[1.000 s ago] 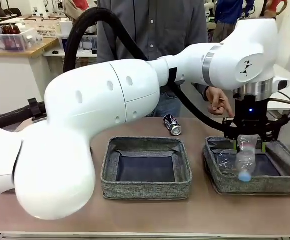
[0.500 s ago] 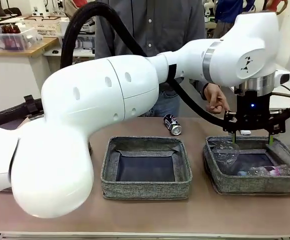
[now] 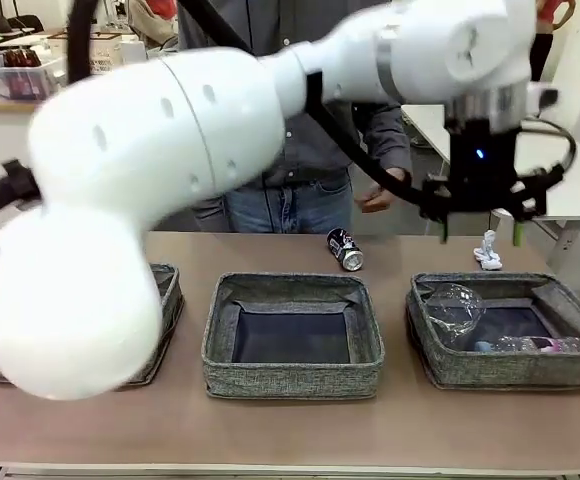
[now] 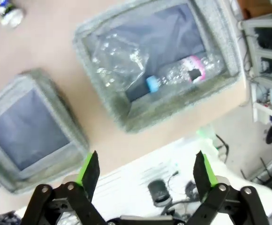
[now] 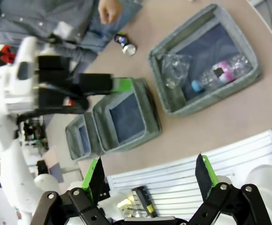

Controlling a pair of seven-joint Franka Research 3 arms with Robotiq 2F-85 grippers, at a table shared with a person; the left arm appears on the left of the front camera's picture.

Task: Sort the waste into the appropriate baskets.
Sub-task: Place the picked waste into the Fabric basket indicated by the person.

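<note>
Lying on its side in the right-hand basket [image 3: 515, 376], along the near wall: the clear blue-capped plastic bottle [image 3: 530, 344], pink band round its body, cap end next to the crumpled clear plastic [image 3: 452, 306] in the left part of the same basket. Just beyond that basket, on the bare table [image 3: 390, 430]: the white paper wad [image 3: 487, 252], well apart from the dark printed can [image 3: 345, 250] lying on its side behind the middle basket [image 3: 292, 378]. Farther left, the left basket [image 3: 167, 295], mostly hidden behind the bulk of the left arm. High above the far edge of the right-hand basket: the left gripper [image 3: 481, 233], jaws spread wide, green pads clasping nothing, apart from bottle and basket alike. Seen from the right wrist: the right gripper [image 5: 150, 161], jaws likewise wide apart and unladen, raised over the near side of the table, all three baskets below. Beyond the table, a person's hand [image 3: 375, 198], blurred, above the can and apart from both grippers.
</note>
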